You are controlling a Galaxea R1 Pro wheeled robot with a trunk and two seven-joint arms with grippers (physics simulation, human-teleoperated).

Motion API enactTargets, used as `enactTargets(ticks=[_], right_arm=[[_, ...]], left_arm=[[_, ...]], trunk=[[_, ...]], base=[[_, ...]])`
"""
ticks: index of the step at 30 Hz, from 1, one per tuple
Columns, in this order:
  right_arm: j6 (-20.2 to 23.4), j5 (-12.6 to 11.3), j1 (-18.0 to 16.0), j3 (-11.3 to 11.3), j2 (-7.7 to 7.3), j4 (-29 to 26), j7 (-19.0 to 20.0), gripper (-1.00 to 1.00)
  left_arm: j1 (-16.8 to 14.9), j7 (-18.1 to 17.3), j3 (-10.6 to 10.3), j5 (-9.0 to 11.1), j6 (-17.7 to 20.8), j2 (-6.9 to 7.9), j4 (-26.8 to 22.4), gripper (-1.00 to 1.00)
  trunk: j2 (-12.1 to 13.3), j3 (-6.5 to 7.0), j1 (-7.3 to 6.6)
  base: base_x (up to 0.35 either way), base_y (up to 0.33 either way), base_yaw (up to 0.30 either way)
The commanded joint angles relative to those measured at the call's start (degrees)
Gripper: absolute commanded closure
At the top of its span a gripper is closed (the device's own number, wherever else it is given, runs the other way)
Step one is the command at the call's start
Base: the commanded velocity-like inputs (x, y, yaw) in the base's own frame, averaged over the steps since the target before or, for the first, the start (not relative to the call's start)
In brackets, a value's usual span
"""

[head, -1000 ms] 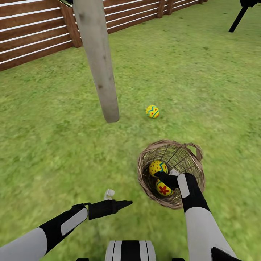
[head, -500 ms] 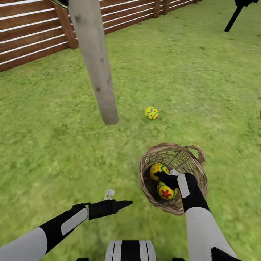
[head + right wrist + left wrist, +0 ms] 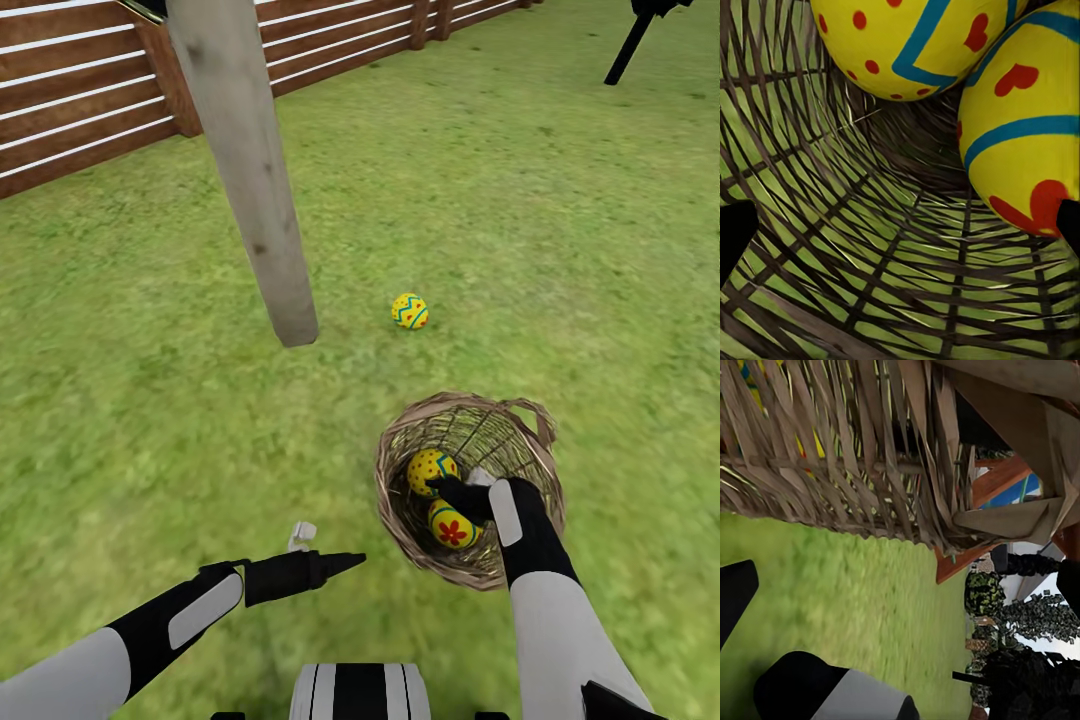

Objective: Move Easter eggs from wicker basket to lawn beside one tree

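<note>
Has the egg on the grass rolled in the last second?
No. The egg keeps the same gap from the tree trunk at its foot; the whole view shifted, so the camera moved.

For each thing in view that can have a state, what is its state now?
Wicker basket: upright on the lawn, two eggs inside.
Dotted egg: in the basket.
Flower egg: in the basket.
Zigzag egg: on the grass beside the tree trunk.
Right gripper: inside the basket, open.
Left gripper: empty, over grass.
</note>
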Motion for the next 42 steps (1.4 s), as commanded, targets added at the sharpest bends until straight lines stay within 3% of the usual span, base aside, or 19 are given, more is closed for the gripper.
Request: enactTargets(ticks=[1, 6, 20, 29, 34, 42], right_arm=[[0.2, -0.71, -0.04, -0.08, 0.06, -0.01, -2.3, -1.0], [0.2, -0.84, -0.04, -0.19, 0.06, 0.18, -4.23, -1.0], [0.07, -0.56, -0.28, -0.29, -0.07, 2.52, -4.44, -1.0], [-4.18, -0.49, -1.04, -0.32, -2.38, 5.33, -4.59, -1.0], [-7.05, -0.77, -1.09, -0.38, -2.41, 5.39, -9.96, -1.0], [-8.39, -0.79, -1.09, -0.27, -2.04, 5.39, -11.77, -1.0]], left_arm=[[-0.06, -0.07, -0.21, 0.61, 0.47, 0.05, -0.03, -1.0], [-0.06, -0.04, -0.26, 0.61, 0.46, 0.05, 0.02, -1.0], [-0.06, -0.21, -0.31, 0.61, 0.41, -0.17, -0.26, -1.0], [-0.06, -0.21, -0.72, 0.28, 0.38, -0.65, -0.38, -1.0], [-0.06, -0.23, -0.73, 0.26, 0.38, -0.6, -1.58, -1.0], [-0.06, -0.23, -0.73, 0.26, 0.38, -0.57, -1.95, -1.0]], trunk=[[-0.02, -0.03, -0.01], [-0.02, -0.03, -0.01], [-0.02, -0.03, -0.01], [-0.02, -0.03, -0.01], [-0.02, -0.03, -0.01], [-0.02, -0.03, -0.01]], base=[[0.0, 0.0, 0.0], [0.0, 0.0, 0.0], [0.0, 0.0, 0.0], [0.0, 0.0, 0.0], [0.0, 0.0, 0.0], [0.0, 0.0, 0.0]])
